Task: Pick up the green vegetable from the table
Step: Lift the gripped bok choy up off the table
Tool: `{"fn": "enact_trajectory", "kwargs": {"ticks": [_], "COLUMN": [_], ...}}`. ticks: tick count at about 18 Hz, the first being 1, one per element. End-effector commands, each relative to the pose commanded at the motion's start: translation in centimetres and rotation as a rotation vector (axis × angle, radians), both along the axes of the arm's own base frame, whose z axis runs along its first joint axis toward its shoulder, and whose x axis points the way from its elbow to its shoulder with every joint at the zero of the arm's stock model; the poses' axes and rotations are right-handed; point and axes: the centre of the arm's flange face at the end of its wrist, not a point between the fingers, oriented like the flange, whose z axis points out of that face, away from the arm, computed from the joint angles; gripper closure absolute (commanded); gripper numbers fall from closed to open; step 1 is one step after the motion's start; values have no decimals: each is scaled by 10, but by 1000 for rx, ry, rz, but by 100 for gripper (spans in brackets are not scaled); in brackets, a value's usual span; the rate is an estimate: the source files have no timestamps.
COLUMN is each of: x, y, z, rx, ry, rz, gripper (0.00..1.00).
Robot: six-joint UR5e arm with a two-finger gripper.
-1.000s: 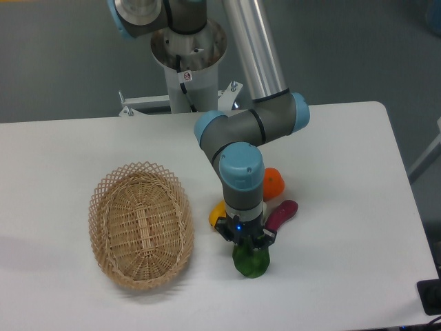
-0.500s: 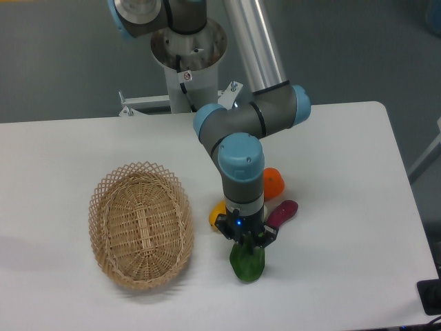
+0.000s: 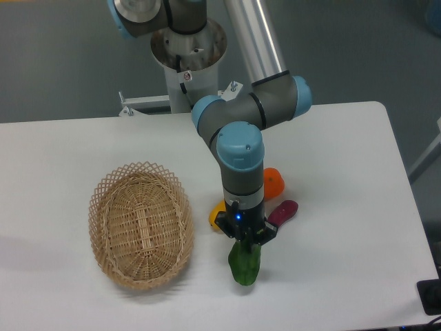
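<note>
At the front middle of the flat white bench point(image 3: 344, 138), the glossy green bok-choy-like toy vegetable point(image 3: 245, 265) hangs leaf end down from the two-finger gripper point(image 3: 244, 240); fingers closed on its upper end; lift step looks underway, though bench contact can't be ruled out; next: raise straight up, clear of the purple eggplant point(image 3: 282, 212); arm wrist vertical, pointing down.

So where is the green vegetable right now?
The green vegetable hangs from the shut tool near the table's front edge, right of the wicker basket, just in front of the yellow vegetable and purple eggplant.
</note>
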Motion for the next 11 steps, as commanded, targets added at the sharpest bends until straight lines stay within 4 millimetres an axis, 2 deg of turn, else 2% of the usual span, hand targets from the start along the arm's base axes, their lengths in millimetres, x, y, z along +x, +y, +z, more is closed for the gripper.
{"fn": "enact_trajectory", "kwargs": {"ticks": [2, 5, 11], "x": [0, 0, -3], "y": [0, -1, 5], "z": [1, 8, 72], "rx": [1, 9, 135], "ry": [1, 8, 34], "rz": [0, 1, -20], "gripper": [83, 83, 83]}}
